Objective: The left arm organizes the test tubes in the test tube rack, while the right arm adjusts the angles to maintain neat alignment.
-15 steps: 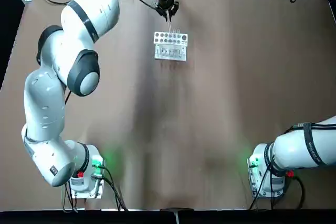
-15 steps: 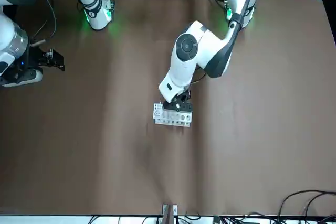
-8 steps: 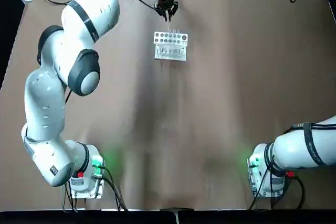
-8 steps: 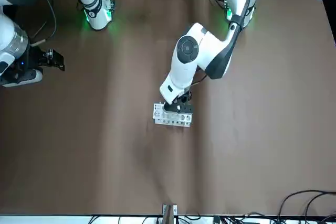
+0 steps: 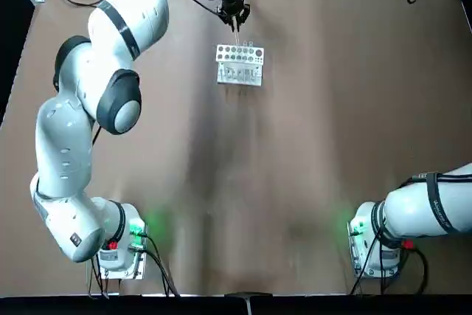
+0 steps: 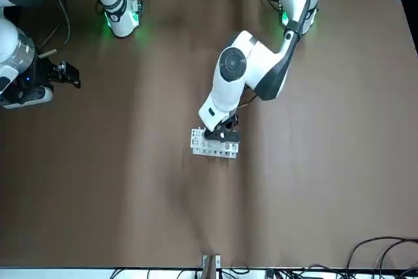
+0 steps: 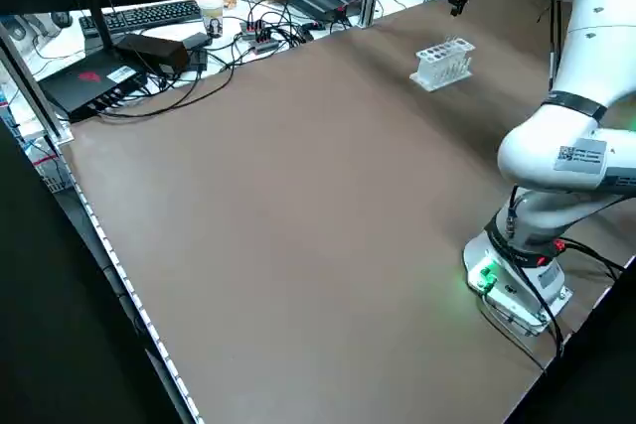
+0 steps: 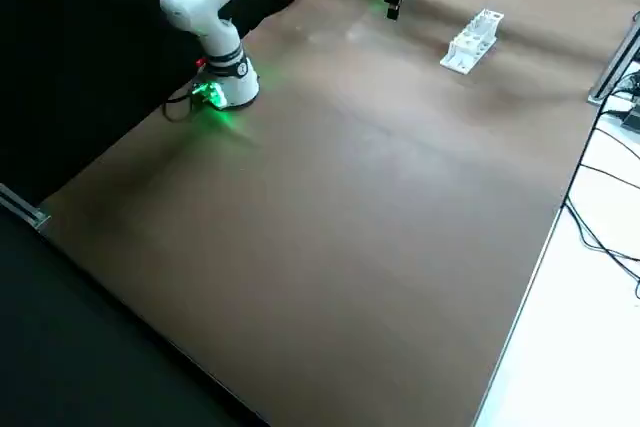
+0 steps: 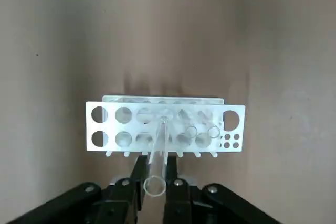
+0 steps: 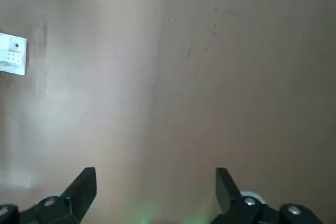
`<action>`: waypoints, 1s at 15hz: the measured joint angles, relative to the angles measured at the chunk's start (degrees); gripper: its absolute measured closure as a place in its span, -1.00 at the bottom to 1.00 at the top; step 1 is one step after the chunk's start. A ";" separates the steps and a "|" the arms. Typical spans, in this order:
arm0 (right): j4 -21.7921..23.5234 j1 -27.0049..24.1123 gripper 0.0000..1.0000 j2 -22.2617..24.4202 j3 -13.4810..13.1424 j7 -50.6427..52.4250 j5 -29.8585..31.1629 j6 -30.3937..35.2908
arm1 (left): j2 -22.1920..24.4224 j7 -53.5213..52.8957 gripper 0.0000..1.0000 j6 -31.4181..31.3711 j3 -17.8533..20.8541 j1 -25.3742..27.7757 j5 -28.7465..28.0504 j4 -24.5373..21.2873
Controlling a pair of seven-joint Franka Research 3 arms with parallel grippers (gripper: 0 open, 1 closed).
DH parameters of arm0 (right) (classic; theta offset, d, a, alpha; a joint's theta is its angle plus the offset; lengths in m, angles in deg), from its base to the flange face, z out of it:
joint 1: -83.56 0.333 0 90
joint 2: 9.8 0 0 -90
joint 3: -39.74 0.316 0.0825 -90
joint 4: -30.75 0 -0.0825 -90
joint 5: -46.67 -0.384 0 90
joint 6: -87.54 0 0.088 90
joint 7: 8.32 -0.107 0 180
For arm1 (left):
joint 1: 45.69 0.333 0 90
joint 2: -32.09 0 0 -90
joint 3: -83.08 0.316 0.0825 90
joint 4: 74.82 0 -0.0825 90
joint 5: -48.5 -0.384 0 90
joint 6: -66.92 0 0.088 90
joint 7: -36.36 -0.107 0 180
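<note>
Test tube (image 9: 157,153) gripped in left gripper (image 9: 156,184) jaws above rack (image 9: 105,128) needs plumb lowering; right gripper (image 10: 155,192) jaws open.

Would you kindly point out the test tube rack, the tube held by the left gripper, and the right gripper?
test tube rack (image 9: 165,128): left wrist view, top plate.
held tube (image 9: 158,156): left wrist view, mid-shaft.
right gripper (image 10: 155,184): right wrist view, between fingertips.

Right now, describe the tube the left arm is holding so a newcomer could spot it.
Find the small white two-tier rack far across the brown table. Above it, the left gripper pinches a thin clear glass tube. Unlike the tubes standing in the rack's holes, it hangs outside the rack.
</note>
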 joint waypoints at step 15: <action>0.00 0.01 -1.00 0.00 0.00 0.00 0.00 0.00 | -1.44 0.00 0.58 -2.27 0.10 0.00 0.00 0.00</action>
